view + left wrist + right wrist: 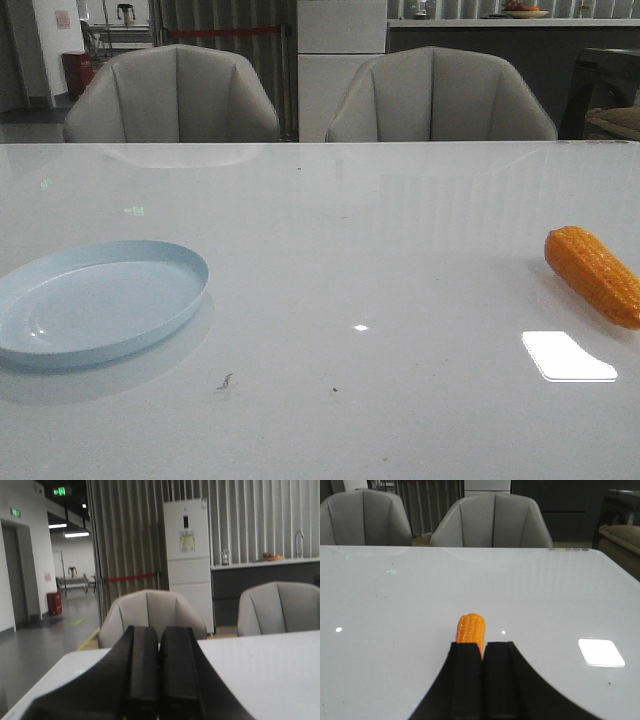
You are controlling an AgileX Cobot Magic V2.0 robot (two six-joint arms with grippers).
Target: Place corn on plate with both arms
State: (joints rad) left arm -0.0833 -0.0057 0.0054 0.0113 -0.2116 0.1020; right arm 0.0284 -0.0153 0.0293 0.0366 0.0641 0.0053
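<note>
The orange corn (595, 272) lies on its side on the white table at the far right, partly cut by the picture's edge. The pale blue plate (100, 300) sits empty at the left front. Neither gripper shows in the front view. In the right wrist view, my right gripper (483, 645) is shut and empty, with the corn (471, 626) lying on the table just beyond its fingertips. In the left wrist view, my left gripper (160, 629) is shut and empty above the table and faces the chairs; the plate is out of that view.
Two grey chairs (172, 95) (440, 97) stand behind the table's far edge. A bright light patch (568, 357) reflects on the glossy tabletop near the corn. A dark piece of furniture (620, 525) stands off the table's right side.
</note>
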